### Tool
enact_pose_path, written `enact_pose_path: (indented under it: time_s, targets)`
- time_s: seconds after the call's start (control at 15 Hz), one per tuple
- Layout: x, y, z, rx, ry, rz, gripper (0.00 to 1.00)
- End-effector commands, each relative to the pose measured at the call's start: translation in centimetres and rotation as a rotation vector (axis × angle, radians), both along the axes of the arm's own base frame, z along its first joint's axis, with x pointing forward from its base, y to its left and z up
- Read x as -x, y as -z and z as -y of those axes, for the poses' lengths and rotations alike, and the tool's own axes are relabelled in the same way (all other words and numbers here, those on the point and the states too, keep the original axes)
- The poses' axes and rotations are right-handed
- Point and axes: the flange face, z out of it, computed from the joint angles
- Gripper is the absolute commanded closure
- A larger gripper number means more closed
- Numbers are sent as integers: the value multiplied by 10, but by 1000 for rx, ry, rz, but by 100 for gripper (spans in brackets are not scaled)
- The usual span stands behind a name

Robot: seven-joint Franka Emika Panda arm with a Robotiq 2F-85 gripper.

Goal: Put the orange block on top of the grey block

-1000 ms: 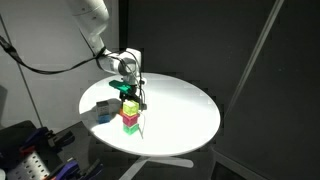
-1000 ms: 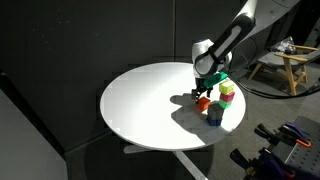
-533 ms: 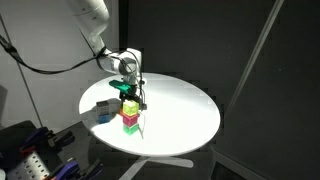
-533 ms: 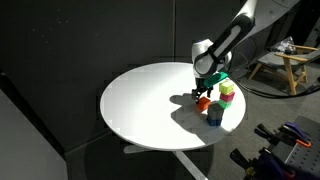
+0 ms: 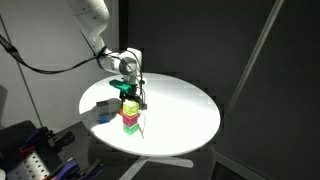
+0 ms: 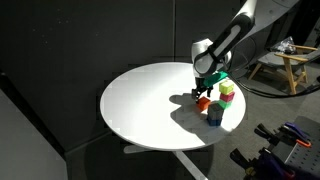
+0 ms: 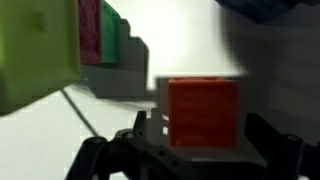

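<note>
In wrist view alone, orange block [image 7: 203,105] framed by tool [image 7: 200,128]

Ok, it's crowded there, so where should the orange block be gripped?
Probably from straight above, pinching two opposite side faces of the orange block: it sits flat on the table, its sides flat and parallel, and the open gripper hangs right above it. The yellow-green cube nearby crowds a sideways approach.
</note>
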Motion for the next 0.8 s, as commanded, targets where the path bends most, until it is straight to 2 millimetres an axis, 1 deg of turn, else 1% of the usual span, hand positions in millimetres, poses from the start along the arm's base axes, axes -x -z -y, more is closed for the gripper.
enact_pose_path:
  time_s: [0.0, 0.27, 0.33, 0.4, 0.6, 0.73]
  targets:
    - [-5, -4, 2, 1, -8, -12, 0]
    - [-6, -4, 2, 3, -6, -16, 0]
    - [-5, -4, 2, 5, -6, -17, 11]
    - [-6, -4, 2, 4, -5, -17, 27]
    - [-5, -3, 2, 4, -4, -20, 53]
    - [-6, -6, 2, 6, -5, -22, 67]
